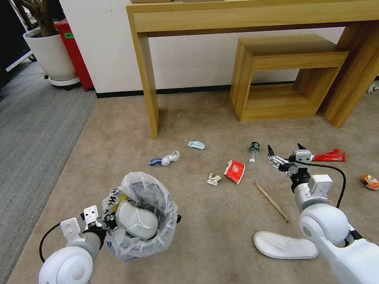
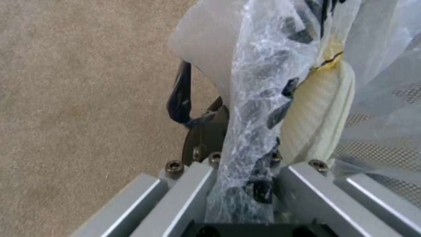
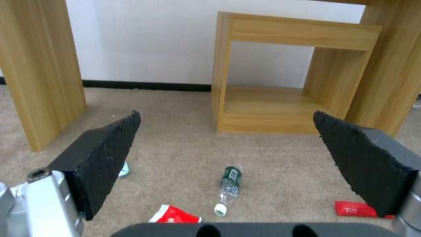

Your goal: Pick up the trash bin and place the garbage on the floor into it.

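Note:
The trash bin [image 1: 159, 203], lined with a crinkled clear bag, hangs low at the front left with a white slipper [image 1: 136, 221] inside. My left gripper [image 1: 105, 222] is shut on its rim and bag [image 2: 252, 108]. My right gripper [image 1: 285, 152] is open above the carpet, its pads [image 3: 105, 154] wide apart. Just beyond it lie the green-labelled bottle [image 1: 253, 150] [image 3: 230, 179], the red cup [image 1: 234, 171] [image 3: 175, 215] and a red wrapper [image 1: 330, 156] [image 3: 355, 209]. A second slipper [image 1: 285, 245], a wooden stick [image 1: 272, 202], crumpled paper [image 1: 213, 179], a face mask and an orange wrapper [image 1: 371, 182] lie around.
A wooden table leg [image 1: 149, 84] and a low wooden cube shelf [image 1: 279, 76] stand by the wall behind the litter. A blue-white wad [image 1: 165, 160] lies left of the face mask. A grey carpet strip [image 1: 23, 125], a planter [image 1: 51, 54] and a red box [image 1: 72, 50] sit at the far left.

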Motion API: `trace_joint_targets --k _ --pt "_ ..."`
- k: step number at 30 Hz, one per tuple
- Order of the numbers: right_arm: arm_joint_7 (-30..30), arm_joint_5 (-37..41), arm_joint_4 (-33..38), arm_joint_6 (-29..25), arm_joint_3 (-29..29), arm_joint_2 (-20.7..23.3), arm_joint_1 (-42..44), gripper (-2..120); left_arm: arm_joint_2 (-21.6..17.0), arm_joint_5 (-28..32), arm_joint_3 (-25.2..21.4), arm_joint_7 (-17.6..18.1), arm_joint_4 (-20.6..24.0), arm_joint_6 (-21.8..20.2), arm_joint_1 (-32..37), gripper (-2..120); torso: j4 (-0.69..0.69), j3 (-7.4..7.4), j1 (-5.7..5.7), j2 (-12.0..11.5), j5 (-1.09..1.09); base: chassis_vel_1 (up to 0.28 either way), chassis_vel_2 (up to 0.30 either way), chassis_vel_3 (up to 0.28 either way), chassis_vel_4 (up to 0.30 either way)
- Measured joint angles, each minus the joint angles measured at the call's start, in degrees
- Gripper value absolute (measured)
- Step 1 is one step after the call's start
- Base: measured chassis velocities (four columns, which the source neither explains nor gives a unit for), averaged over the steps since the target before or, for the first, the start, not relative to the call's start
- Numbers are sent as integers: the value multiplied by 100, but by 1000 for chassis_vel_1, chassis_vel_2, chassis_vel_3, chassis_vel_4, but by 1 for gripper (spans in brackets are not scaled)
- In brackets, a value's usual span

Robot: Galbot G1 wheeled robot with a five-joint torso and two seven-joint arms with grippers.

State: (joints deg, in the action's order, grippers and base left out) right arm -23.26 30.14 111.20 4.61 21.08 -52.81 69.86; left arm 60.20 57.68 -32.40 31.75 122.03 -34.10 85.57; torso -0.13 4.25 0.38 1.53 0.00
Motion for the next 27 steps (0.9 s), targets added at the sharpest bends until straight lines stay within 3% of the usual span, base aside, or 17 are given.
trace_joint_targets --k 6,9,12,17,20,27 --pt "-16 30 -1 -1 -36 4 -27 100 9 0 16 -3 -40 2 -22 0 0 0 0 0 0 0 0 0 0" --pt "-235 417 59 191 -131 36 -79 100 18 -5 41 -4 -81 3 -38 0 0 0 0 0 0 0 0 0 0" --pt "-681 1372 259 631 -240 62 -85 100 22 -7 51 -5 -102 4 -37 0 0 0 0 0 0 0 0 0 0" --pt "-1204 2149 360 924 -287 48 -66 100 22 -5 52 -6 -121 8 -42 0 0 0 0 0 1 0 0 0 0" --pt "-1940 2930 493 1248 -202 21 94 100 22 -2 54 -9 -143 16 -47 0 0 0 0 0 1 0 0 0 0" --pt "-2902 4174 565 1376 154 -74 335 100 30 -12 112 -28 -216 29 -81 0 0 0 0 0 0 0 0 0 0"
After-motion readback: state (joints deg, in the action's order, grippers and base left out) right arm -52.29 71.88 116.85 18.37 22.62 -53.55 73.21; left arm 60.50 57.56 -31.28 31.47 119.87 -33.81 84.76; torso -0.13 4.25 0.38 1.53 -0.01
